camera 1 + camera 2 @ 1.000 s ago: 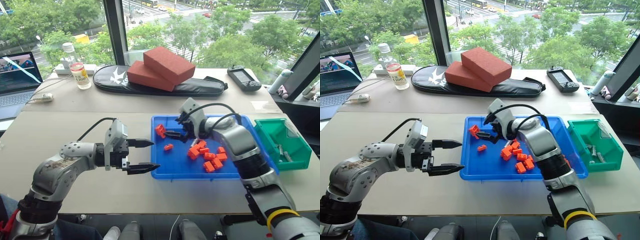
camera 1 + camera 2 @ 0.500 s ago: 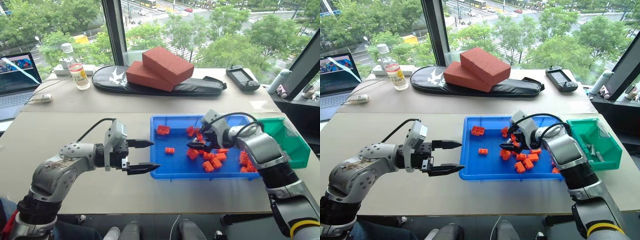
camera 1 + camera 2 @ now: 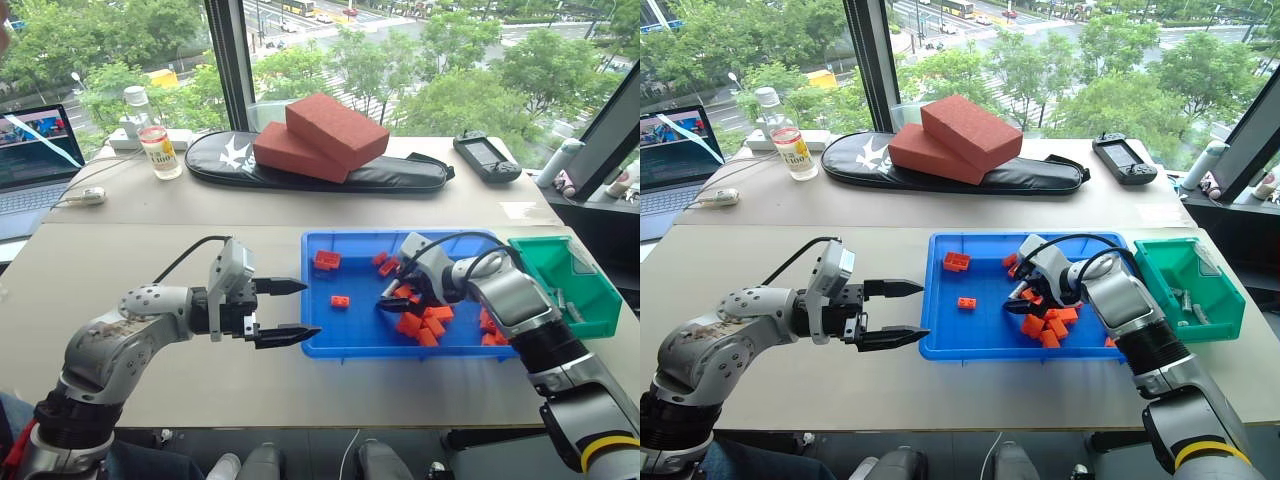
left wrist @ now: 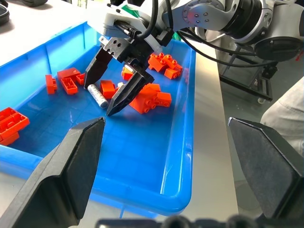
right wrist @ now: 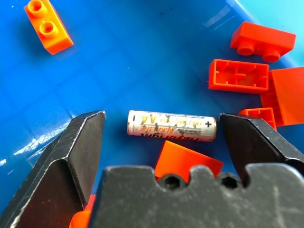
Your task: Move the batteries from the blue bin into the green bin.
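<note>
On the worktop the blue bin lay in front of the robot, with the smaller green bin just beside its right end. The green bin already held a few batteries on its floor, so part of the job looked done. The blue bin was still strewn with orange bricks, and among them lay at least one battery flat on the blue floor, not yet lifted. The right claw was lowered into the blue bin with its two fingers spread wide either side of that battery, its tips close to the floor and gripping nothing. The left claw hung over the worktop just left of the blue bin, likewise spread and empty. Closing on the battery and carrying it across were judged still to come; whether more batteries hid under the bricks could not be told.
</note>
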